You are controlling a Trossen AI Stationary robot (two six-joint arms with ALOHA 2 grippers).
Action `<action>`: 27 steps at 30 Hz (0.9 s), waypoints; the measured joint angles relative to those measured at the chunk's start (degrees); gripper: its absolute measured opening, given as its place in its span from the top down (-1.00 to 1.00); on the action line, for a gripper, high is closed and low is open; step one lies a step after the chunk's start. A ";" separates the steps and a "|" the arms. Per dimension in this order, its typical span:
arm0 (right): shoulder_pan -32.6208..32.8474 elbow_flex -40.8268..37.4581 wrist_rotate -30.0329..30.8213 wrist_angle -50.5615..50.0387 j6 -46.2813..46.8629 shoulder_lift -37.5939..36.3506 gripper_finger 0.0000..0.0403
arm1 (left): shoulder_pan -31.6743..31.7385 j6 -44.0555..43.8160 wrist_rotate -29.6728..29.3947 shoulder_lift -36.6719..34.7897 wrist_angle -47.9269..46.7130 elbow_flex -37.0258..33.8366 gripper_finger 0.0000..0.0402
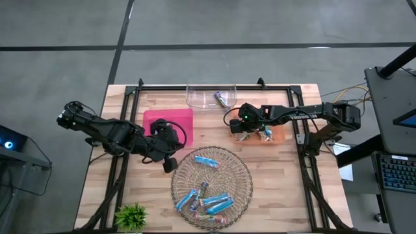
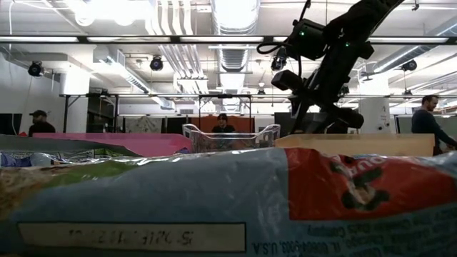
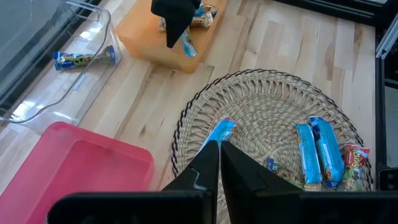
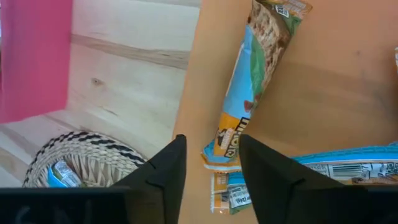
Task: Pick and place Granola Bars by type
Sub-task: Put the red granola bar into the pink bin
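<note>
High view: The right gripper (image 1: 246,133) hangs over the orange tray (image 1: 279,134), just beyond the basket (image 1: 242,170). Bars (image 1: 207,160) lie loose in the basket. More sit on the orange tray, and one bar is in the clear tray (image 1: 195,99), the far side from the basket. The pink tray (image 1: 170,118) beside the basket shows nothing in it. The left gripper (image 1: 170,164) waits at the basket's rim, near the pink tray.

Low view: A bar wrapper fills the foreground. The right arm shows dark above the orange tray; people stand in the room behind.

Left wrist view: The left gripper's fingers (image 3: 205,163) are pressed together, holding nothing, over the basket's edge. Blue bars (image 3: 318,149) rest in the weave.

Right wrist view: The right gripper's fingers (image 4: 166,163) stand partly apart, gripping nothing. A blue-and-orange bar (image 4: 249,93) lies on the orange tray, its end between them.

Handling: The bars look light, with slick, crinkly wrappers that likely slip. The wrapper ends would crumple. A pinch across the stiffer middle looks the surest hold, judged by eye.
</note>
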 joint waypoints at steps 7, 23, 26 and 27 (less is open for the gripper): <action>0.00 -0.04 0.10 0.04 -2.17 0.00 0.21 | 0.01 -0.02 0.00 0.00 0.00 0.00 1.00; 0.39 0.28 -0.53 0.11 -4.59 -0.26 0.68 | 0.02 0.00 0.00 0.00 -0.02 0.00 1.00; 0.39 0.29 -0.53 0.11 -4.74 -0.26 0.82 | 0.01 0.00 0.00 0.00 -0.02 0.00 1.00; 0.39 0.29 -0.54 0.11 -4.79 -0.26 0.86 | 0.02 0.00 0.00 0.00 -0.02 0.00 1.00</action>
